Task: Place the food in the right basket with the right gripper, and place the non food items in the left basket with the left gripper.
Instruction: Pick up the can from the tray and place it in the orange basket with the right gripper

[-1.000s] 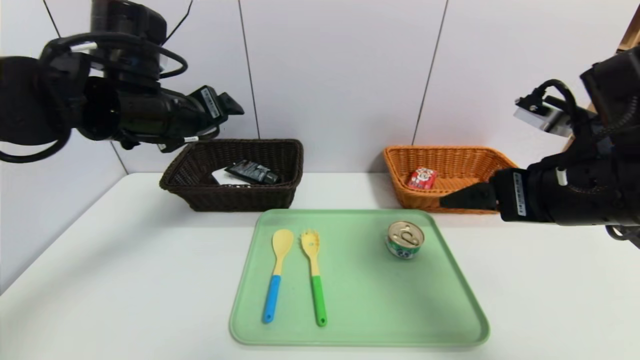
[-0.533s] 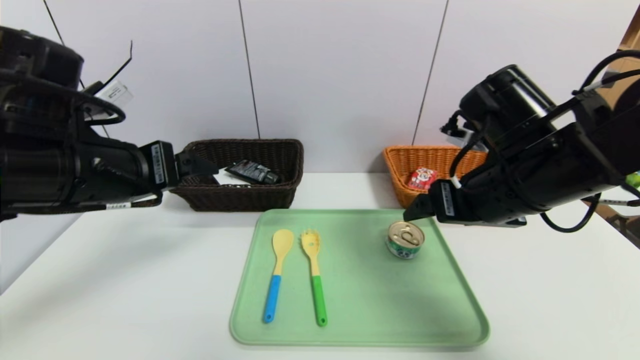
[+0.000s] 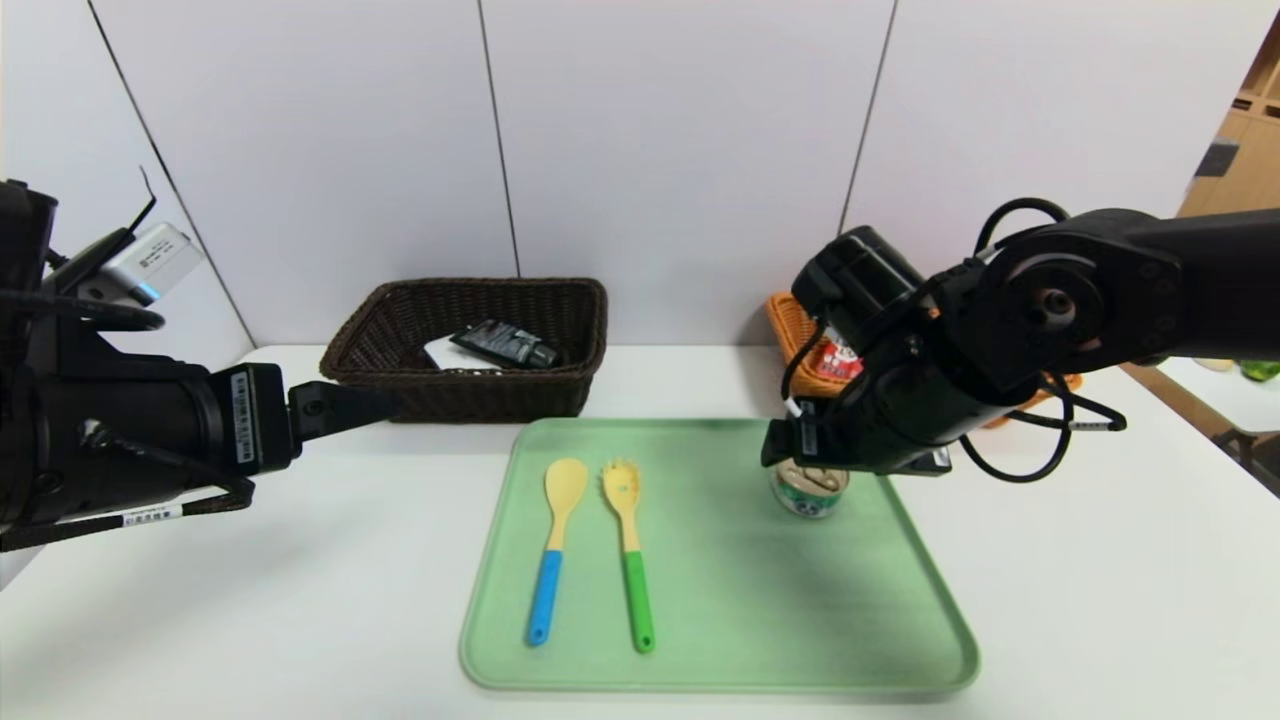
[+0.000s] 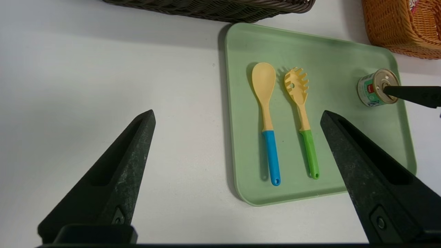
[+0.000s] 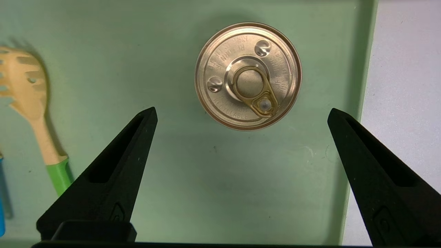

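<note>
- Gold and green mark the tin [image 3: 810, 488] you are after: it stands upright at the centre right of the head view, on the far right part of the mint-green tray [image 3: 720, 660], just under the right gripper [image 3: 800, 462].
- Your right gripper has its fingers spread wide with nothing between them; in the right wrist view the tin [image 5: 248, 76] lies just beyond the two tips, not yet between them.
- Your left gripper [image 4: 237, 115] is also spread wide and empty, hanging over bare table at the left of the head view, short of the tray.
- Done so far, as I judge it: the red drink carton [image 3: 838, 362] sits in the orange-tan basket [image 3: 785, 322], mostly hidden behind the right arm; the dark green tube [image 3: 503, 344] and the white case [image 3: 445, 355] lie in the dark brown basket [image 3: 460, 395].
- Left to do: the tin goes to the orange-tan basket, and the blue-handled spoon [image 3: 553, 545] and green-handled fork [image 3: 628, 555], side by side on the tray's left half, go to the dark brown basket.
- Only the right wrist view shows you the pull-tab lid square-on and the tray's edge close beside the tin.
- The left wrist view shows the tin's label [image 4: 368, 92] from the side, with a right finger reaching over the lid; it hides the dark basket's contents.
</note>
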{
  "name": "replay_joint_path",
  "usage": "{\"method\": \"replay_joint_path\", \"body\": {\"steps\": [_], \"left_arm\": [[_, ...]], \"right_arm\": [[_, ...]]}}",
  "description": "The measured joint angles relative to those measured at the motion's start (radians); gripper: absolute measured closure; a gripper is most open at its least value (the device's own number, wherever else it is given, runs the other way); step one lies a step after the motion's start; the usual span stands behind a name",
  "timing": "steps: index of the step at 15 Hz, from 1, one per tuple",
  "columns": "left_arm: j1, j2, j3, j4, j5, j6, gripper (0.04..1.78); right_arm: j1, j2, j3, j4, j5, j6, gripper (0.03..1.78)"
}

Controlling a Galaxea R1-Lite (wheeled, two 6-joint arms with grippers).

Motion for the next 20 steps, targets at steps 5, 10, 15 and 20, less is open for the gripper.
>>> {"method": "replay_joint_path", "body": {"steps": [5,10,15,20], "left_arm": [[-0.001,-0.011,0.005,0.0,-0.002,0.0,0.13],[-0.001,-0.011,0.01,-0.001,-0.018,0.0,0.13],[-0.001,-0.011,0.013,-0.001,-0.023,-0.001,0.13],[0.0,-0.01,0.017,-0.001,-0.037,-0.001,0.13]], "right_arm": [[0.001,0.032,0.041,-0.046,-0.039,0.022,0.1],[0.0,0.047,0.104,-0.158,-0.038,0.02,0.1],[-0.008,0.056,0.111,-0.164,-0.038,0.018,0.1],[-0.01,0.066,0.104,-0.198,-0.04,0.003,0.1]]}}
